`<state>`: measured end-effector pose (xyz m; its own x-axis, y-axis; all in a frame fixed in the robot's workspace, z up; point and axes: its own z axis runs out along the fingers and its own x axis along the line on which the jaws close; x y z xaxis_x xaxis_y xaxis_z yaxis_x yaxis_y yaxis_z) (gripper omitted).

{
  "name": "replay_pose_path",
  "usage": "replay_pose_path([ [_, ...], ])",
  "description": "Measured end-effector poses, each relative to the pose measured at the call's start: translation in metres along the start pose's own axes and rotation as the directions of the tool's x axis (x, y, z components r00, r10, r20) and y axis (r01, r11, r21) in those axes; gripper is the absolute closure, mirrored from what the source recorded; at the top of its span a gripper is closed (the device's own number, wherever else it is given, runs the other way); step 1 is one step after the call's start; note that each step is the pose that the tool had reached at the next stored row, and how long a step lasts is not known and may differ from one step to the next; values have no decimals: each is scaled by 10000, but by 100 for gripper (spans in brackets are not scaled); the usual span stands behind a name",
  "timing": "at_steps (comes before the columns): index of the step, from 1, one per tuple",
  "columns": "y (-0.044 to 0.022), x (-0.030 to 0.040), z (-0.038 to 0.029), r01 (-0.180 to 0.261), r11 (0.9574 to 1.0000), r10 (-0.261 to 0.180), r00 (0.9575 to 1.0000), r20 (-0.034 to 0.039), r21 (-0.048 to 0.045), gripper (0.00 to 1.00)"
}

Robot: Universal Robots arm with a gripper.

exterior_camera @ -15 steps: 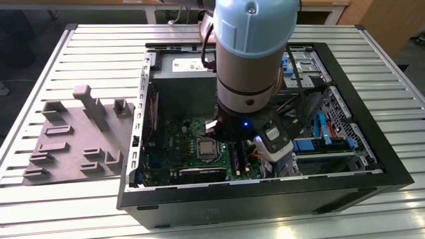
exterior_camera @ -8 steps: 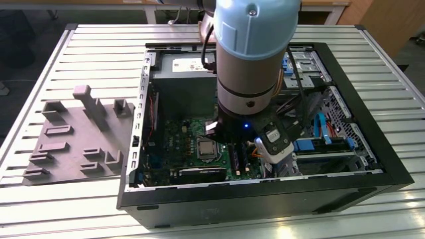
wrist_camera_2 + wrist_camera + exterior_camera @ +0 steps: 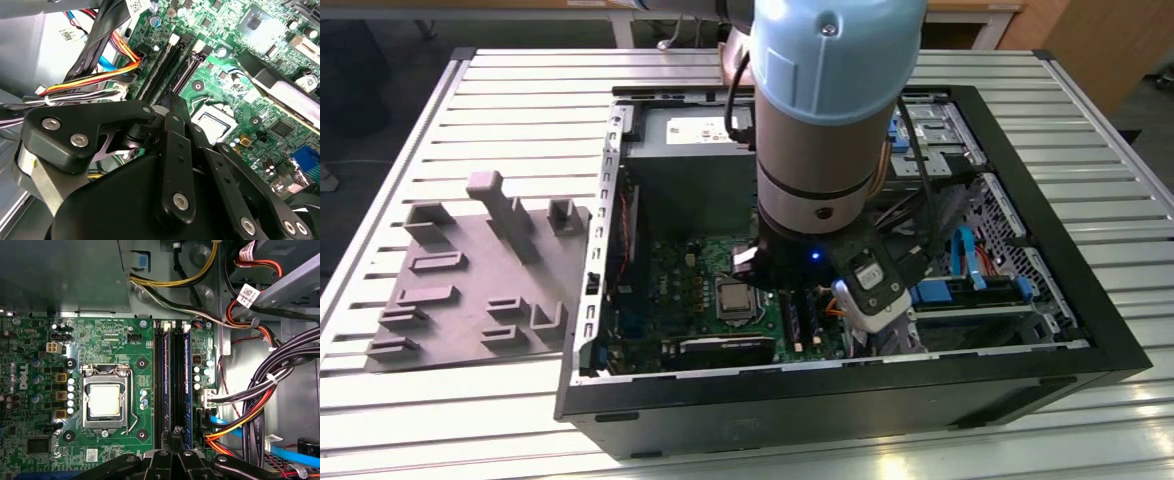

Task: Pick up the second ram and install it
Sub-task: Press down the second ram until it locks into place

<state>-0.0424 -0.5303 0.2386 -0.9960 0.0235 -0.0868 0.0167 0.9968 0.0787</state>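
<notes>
In the first wrist view the second ram (image 3: 176,380), a thin dark stick, stands on edge in one of the long slots of the green board (image 3: 125,340), beside the processor socket (image 3: 106,400). A bluish stick (image 3: 188,385) sits in the neighbouring slot. My gripper (image 3: 176,436) is shut, its tips together over the near end of the second ram; contact cannot be told. The second wrist view has the gripper (image 3: 172,100) reaching down at the end of the slots (image 3: 165,65). In the exterior view my arm (image 3: 834,120) reaches into the open computer case (image 3: 854,400).
Bundled black, orange and red cables (image 3: 270,390) crowd the side of the slots away from the socket. A grey plastic block with upright posts (image 3: 467,270) lies on the slatted table (image 3: 520,90) at the exterior view's left. The black case walls ring the board.
</notes>
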Motion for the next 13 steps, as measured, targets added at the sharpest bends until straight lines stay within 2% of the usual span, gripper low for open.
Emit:
replay_pose_path([
  [13,-14,4,41,-168,9999,168,9999,13,17,89],
])
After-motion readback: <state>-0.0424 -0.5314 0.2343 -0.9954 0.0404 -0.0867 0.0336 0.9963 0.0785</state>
